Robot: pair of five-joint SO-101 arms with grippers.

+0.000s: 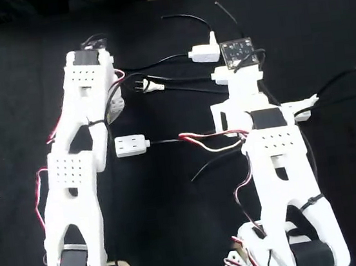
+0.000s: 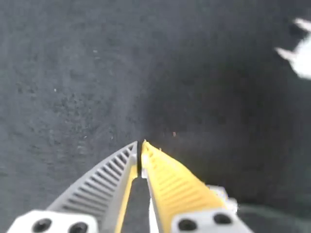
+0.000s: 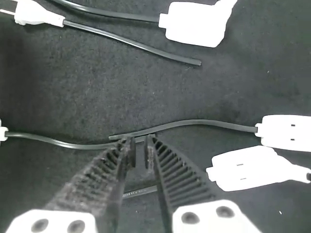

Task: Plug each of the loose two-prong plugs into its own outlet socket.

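The left gripper point(image 2: 140, 148) hangs low over the black cloth-covered bench point(image 1: 15, 127). Its grey and yellow fingers are pressed together at the tips and hold nothing. The right gripper point(image 3: 138, 145) sits over a thin black cord point(image 3: 194, 122) with its 2 dark ribbed fingers a narrow slit apart. The tips are just at the cord, and it cannot be told whether they touch it. That cord runs to a flat white outlet socket point(image 3: 286, 133), which lies just beside a second white socket piece point(image 3: 252, 171).

In the high view, a white two-prong plug point(image 1: 151, 85) lies loose on the bench between the 2 arms, near the left arm's wrist. Its prongs point toward that arm and it is plugged into nothing. A white rectangular slotted socket point(image 1: 131, 145) lies well apart from the plug, just beside the left arm's forearm, and its black lead trails toward the right arm. A white block-shaped adapter point(image 1: 204, 53) lies just beside the right arm's wrist
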